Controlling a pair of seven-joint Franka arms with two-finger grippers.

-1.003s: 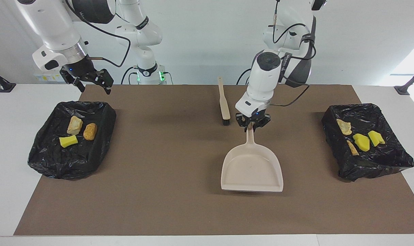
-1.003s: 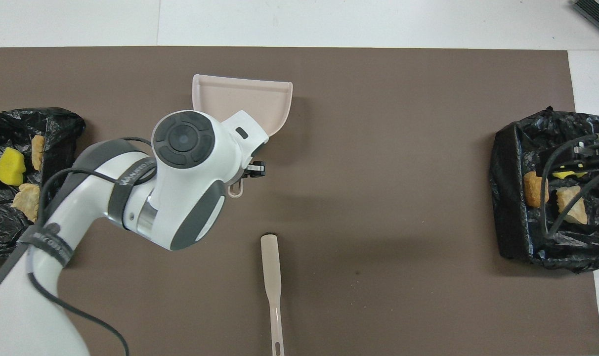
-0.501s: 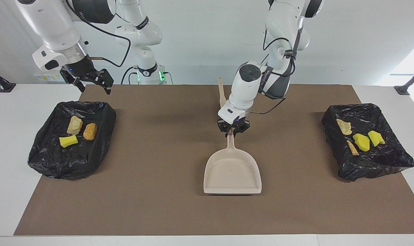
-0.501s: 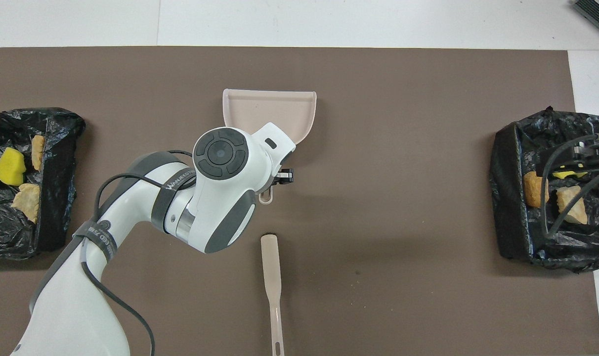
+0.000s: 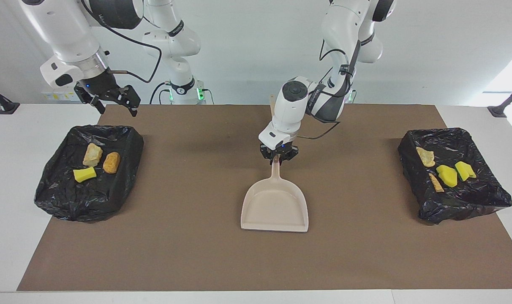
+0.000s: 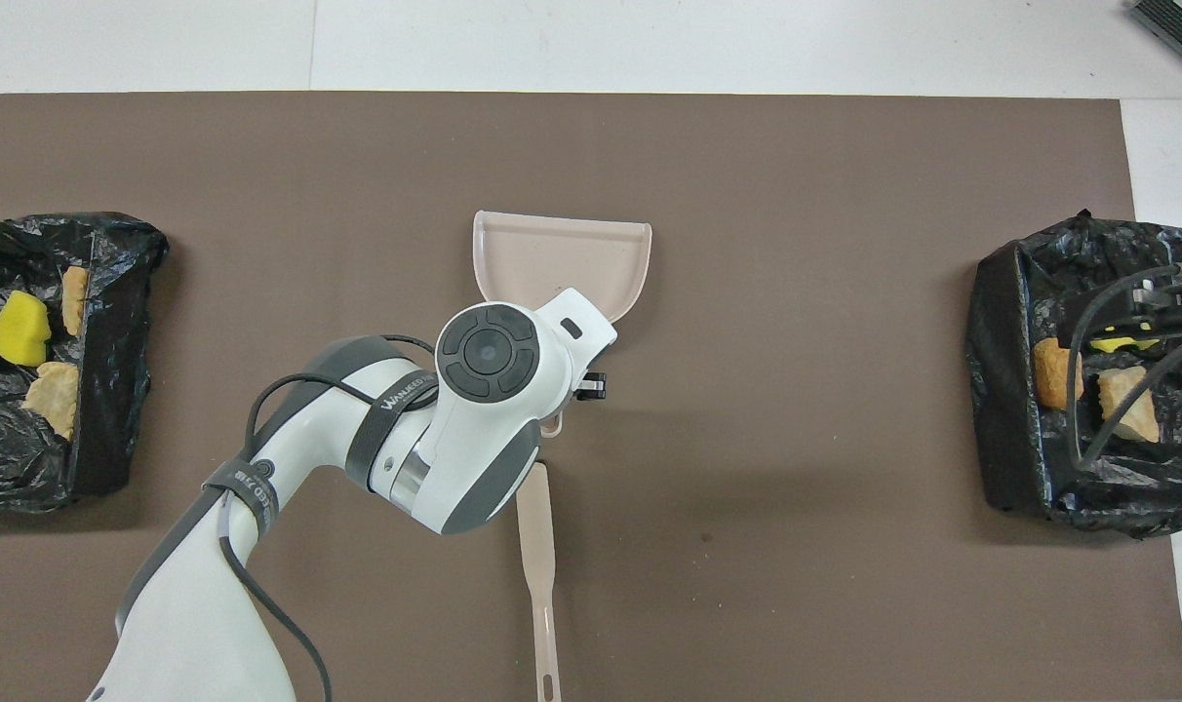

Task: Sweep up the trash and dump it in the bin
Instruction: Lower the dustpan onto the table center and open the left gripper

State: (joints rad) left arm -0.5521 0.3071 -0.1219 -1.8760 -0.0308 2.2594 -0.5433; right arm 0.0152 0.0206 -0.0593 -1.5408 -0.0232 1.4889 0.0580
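A smooth beige plastic dustpan [image 5: 275, 205], shallow and shovel-shaped with a raised rim, lies flat at the middle of the matte brown mat [image 5: 197, 253] that covers the white bench [image 5: 11, 236]. The left gripper [image 5: 278, 158] has its fingers closed on the dustpan's slim handle, at the end nearer the robots. Nearer the robots than the dustpan lies a slender beige brush [image 6: 537, 556] with a long flat handle; its bristle end is hidden under the left arm.

The trash sits in two bins lined with crinkled glossy black plastic. The bin at the right arm's end [image 5: 61, 202] holds one yellow spongy wedge [image 5: 85, 174] and two tan bread-like lumps [image 5: 111, 162]. The bin at the left arm's end [image 5: 488, 202] holds two yellow sponge chunks [image 5: 447, 175] and two tan crusty scraps [image 5: 426, 157].

The right gripper [image 5: 112, 101] hangs over the bench by the mat's corner, above its bin's edge, fingers spread open and empty.
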